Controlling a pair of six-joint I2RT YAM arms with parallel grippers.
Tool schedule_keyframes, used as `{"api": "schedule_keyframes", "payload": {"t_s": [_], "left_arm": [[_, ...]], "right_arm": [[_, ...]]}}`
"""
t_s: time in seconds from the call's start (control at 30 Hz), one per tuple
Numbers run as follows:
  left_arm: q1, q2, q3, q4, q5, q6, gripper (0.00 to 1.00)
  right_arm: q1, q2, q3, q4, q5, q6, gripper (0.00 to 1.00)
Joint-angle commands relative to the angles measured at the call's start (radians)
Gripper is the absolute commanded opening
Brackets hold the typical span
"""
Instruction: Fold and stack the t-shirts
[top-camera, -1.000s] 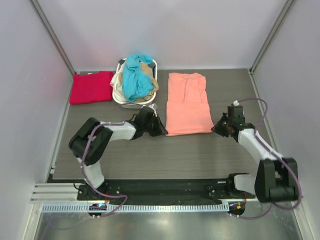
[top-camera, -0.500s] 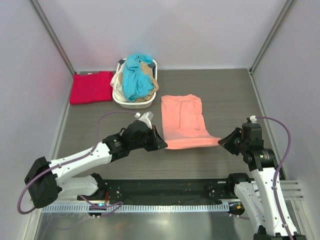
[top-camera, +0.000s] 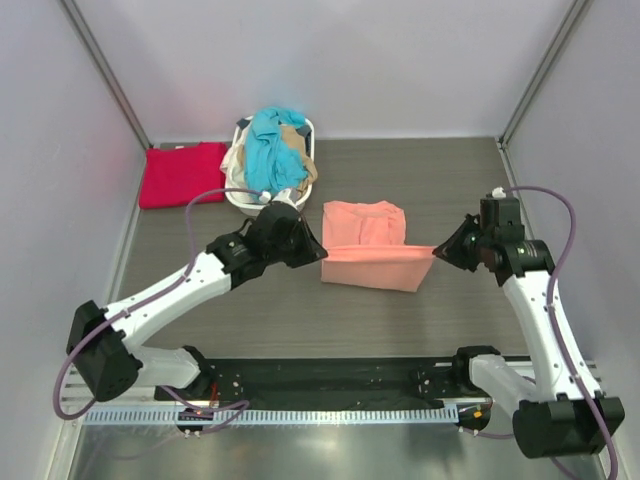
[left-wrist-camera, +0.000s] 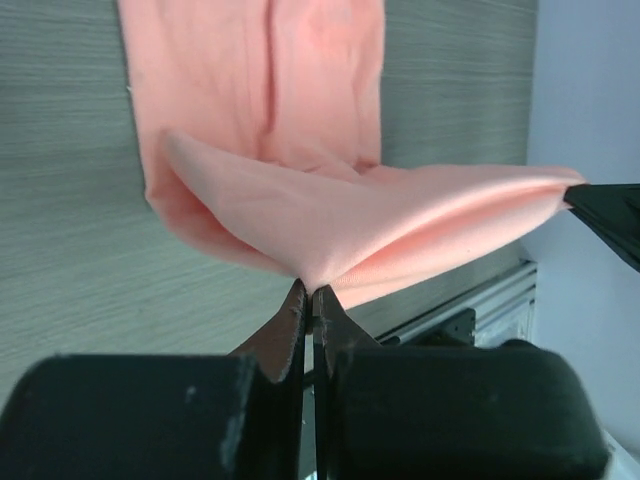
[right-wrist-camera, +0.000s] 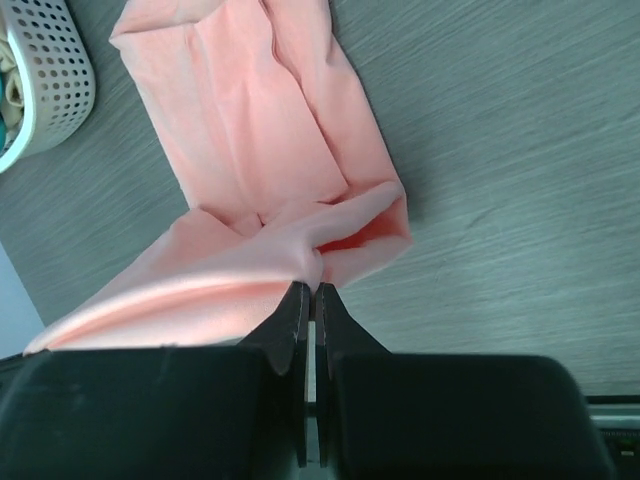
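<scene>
The salmon-pink t-shirt (top-camera: 365, 240) lies mid-table, its near hem lifted and stretched between my grippers over the rest of the shirt. My left gripper (top-camera: 318, 252) is shut on the hem's left corner; in the left wrist view the cloth (left-wrist-camera: 330, 220) bunches at the gripper (left-wrist-camera: 309, 292). My right gripper (top-camera: 436, 252) is shut on the right corner; the right wrist view shows the shirt (right-wrist-camera: 250, 140) pinched at the gripper (right-wrist-camera: 309, 288). The crimson red t-shirt (top-camera: 182, 173) lies folded at the back left. The teal t-shirt (top-camera: 272, 150) and beige t-shirt (top-camera: 298, 160) are piled in the basket.
The white oval laundry basket (top-camera: 262, 205) stands at the back, left of centre, just behind my left arm; its perforated wall shows in the right wrist view (right-wrist-camera: 45, 90). Grey walls enclose the table on three sides. A metal rail runs along the near edge.
Both grippers have lifted the pink shirt's near hem and carried it toward the back, over the shirt. The shirt now looks shorter, doubled over. The red shirt and basket have not moved.
</scene>
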Motion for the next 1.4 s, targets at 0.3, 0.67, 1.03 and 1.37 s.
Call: {"api": "schedule_keyframes", "payload": {"t_s": [0.3,0.67,1.03,1.37], "left_arm": [[0.21,0.264,0.235,-0.064,0.088,0.156,0.0],[0.3,0.524,0.445,-0.076,0.142,0.224,0.0],[0.357,0.748,0.648,-0.127,0.168,0.254,0.0],[0.391,0.986,1.054,-0.286,0.168,0.32,0.71]], "right_arm": [[-0.007,0.343,0.208,0.214,0.078,-0.098,0.01],[-0.008,0.591,0.371,0.281,0.086,-0.1,0.01],[-0.007,0.82,0.498,0.31,0.064,-0.109,0.01],[-0.011,1.062,0.794,0.306,0.063,-0.152,0.81]]}}
